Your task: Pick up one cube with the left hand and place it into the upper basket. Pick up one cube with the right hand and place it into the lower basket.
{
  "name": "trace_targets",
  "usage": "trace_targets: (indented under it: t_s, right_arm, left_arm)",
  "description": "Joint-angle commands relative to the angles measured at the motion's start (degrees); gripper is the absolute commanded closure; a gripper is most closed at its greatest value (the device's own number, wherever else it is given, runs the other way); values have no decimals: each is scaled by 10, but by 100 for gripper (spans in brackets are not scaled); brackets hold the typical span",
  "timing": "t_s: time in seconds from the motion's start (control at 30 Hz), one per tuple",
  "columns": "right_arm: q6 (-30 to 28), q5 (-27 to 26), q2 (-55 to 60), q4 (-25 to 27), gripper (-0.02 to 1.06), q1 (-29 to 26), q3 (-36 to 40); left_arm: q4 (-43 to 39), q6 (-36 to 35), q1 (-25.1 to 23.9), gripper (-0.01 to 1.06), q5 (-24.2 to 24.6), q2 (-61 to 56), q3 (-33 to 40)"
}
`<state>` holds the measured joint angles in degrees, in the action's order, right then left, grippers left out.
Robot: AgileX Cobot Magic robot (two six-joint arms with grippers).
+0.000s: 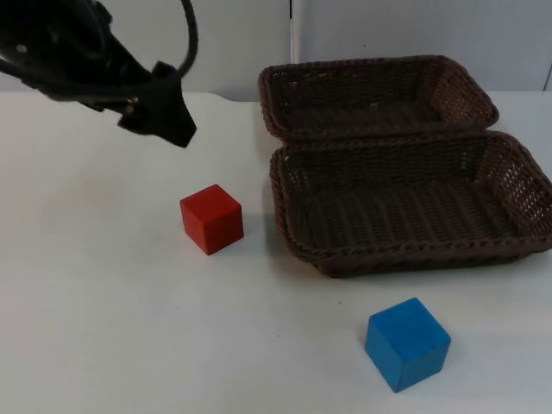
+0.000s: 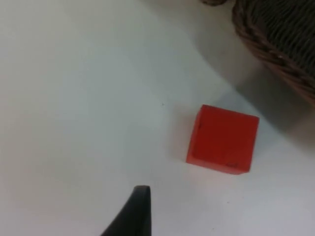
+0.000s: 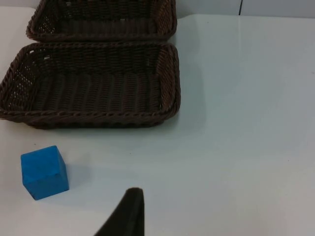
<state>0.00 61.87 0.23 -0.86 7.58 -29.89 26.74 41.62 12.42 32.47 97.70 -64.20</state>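
Two cubes sit on the white bench (image 1: 103,328) in the top view: the red cube (image 1: 211,219) lies left of the baskets, just beside the lower basket (image 1: 412,207) but apart from its left rim, and the blue cube (image 1: 407,344) lies nearer the camera, in front of that basket's near rim. The upper basket (image 1: 377,93) stands behind the lower one, their rims touching, and both hold nothing. The left gripper (image 1: 164,112) hangs above the bench at the far left, and the red cube lies nearer and a little right of it; whether its fingers are spread or closed I cannot tell. In the left wrist view the red cube (image 2: 222,139) rests flat on the bench with one face toward the camera, off to the basket side of the black fingertip (image 2: 134,212), and a curve of the lower basket (image 2: 275,44) rim is close by. In the right wrist view the blue cube (image 3: 44,171) sits well apart from the fingertip (image 3: 129,212), near the front wall of the lower basket (image 3: 93,81), with the upper basket (image 3: 101,19) beyond; this arm's gripper state cannot be told either. By my judgement the left arm is the nearer one to the red cube and must travel nearward and right to straddle it.
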Motion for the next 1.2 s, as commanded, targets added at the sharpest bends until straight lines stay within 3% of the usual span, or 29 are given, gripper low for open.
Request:
trace_targets:
  t_s: [0.0, 0.27, 0.63, 0.97, 1.17]
  right_arm:
    - [0, 0, -2, 0, -1, -3, 4]
    - [0, 0, -2, 0, -1, -3, 4]
    - [0, 0, -2, 0, -1, -3, 4]
    - [0, 0, -2, 0, -1, -3, 4]
    - [0, 0, -2, 0, -1, -3, 4]
  left_arm:
    - [-9, 7, 3, 0, 3, 25, -14]
    - [-3, 82, 3, 0, 4, 108, -46]
    - [29, 90, 9, 0, 31, 192, -111]
    - [26, 123, 53, 0, -22, 246, -115]
    - [25, 127, 55, 0, -36, 274, -115]
